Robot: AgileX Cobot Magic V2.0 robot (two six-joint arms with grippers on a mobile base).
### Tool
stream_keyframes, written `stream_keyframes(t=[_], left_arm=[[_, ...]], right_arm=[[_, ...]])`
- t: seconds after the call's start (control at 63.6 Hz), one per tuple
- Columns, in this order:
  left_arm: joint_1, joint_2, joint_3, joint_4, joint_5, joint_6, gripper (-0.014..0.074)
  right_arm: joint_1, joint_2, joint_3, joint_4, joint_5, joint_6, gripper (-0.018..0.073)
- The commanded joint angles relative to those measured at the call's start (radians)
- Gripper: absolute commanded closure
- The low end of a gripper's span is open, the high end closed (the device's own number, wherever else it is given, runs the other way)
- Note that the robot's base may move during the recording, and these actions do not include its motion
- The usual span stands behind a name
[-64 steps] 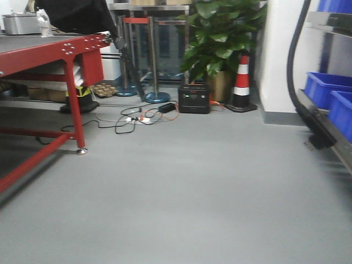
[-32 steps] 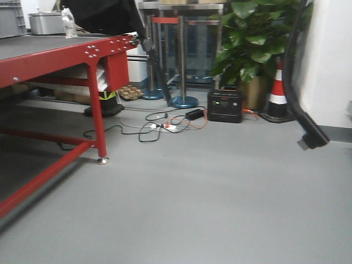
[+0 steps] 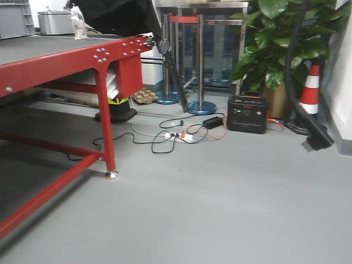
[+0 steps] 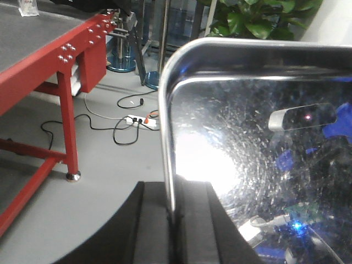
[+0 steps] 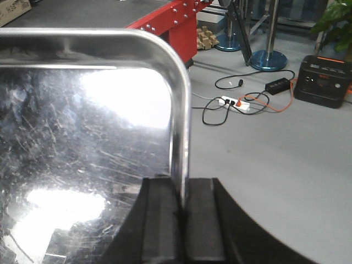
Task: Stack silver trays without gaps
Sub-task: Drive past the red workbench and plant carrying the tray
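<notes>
In the left wrist view a mirror-shiny silver tray [image 4: 258,165] fills the right half, seen from above its scratched bottom. My left gripper [image 4: 171,212] is shut on its rolled left rim [image 4: 165,132]. The right wrist view shows a silver tray [image 5: 82,137] filling the left half, and my right gripper [image 5: 184,203] is shut on its right rim [image 5: 180,126]. Both views show the same tray. The tray hangs above the grey floor. The front view shows neither tray nor grippers.
A red steel table [image 3: 66,61] with a dark top stands at the left, its leg [image 3: 107,132] on the floor. A grey box [image 3: 55,22] sits on it. Cables [image 3: 181,135], a black power station [image 3: 248,114], stanchions [image 3: 201,107], a plant [image 3: 286,38], a cone [image 3: 311,91] and a hanging black hose [image 3: 314,137] lie ahead.
The front view has swung left: the red table, cables and power station slid rightward in the frame, and the blue bins and shelf at the right left the picture.
</notes>
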Motion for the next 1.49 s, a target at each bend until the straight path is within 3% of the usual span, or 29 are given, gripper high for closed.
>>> stream_keyframes(t=[0.0,1.478], left_arm=[[-0.017,-0.008,-0.01,-0.043,-0.057,0.009,0.0614],[-0.017,-0.008,-0.01,-0.043,-0.059,0.009,0.0614]], right_arm=[[0.014,-0.002,-0.008,0.021,-0.272,-0.007,0.0637],[0.014,-0.002,-0.008,0.021,-0.286,-0.007,0.0637]])
